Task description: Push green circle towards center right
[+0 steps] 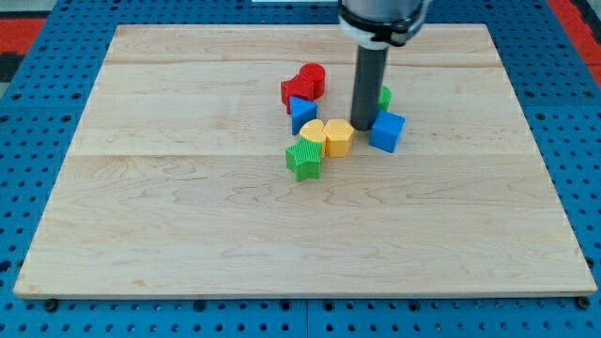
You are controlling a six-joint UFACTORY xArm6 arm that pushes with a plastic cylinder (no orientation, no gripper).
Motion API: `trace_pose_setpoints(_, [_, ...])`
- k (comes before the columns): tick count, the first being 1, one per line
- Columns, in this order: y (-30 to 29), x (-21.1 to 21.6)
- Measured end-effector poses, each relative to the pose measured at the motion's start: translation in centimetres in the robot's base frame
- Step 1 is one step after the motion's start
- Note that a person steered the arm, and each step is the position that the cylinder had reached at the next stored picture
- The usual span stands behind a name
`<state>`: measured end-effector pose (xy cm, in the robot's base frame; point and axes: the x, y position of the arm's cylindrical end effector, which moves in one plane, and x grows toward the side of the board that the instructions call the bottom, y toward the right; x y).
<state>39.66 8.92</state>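
Observation:
The green circle [385, 96] is mostly hidden behind my rod; only a green sliver shows at the rod's right side, above the blue cube [387, 130]. My tip [363, 126] rests on the board just left of the blue cube and right of the yellow hexagon [339, 137], below and left of the green circle.
A yellow heart [313, 135] touches the yellow hexagon's left. A green star [303, 160] lies below them. A blue triangle [301, 113] sits under two red blocks [303, 85]. The wooden board [188, 216] lies on a blue pegboard.

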Motion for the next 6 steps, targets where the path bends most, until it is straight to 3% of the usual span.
trace_pose_setpoints(1, [3.7,0.5])
trace_pose_setpoints(3, [-4.6,-0.2])
trace_pose_setpoints(4, [-5.2,-2.8])
trace_pose_setpoints(6, [1.1,-4.1])
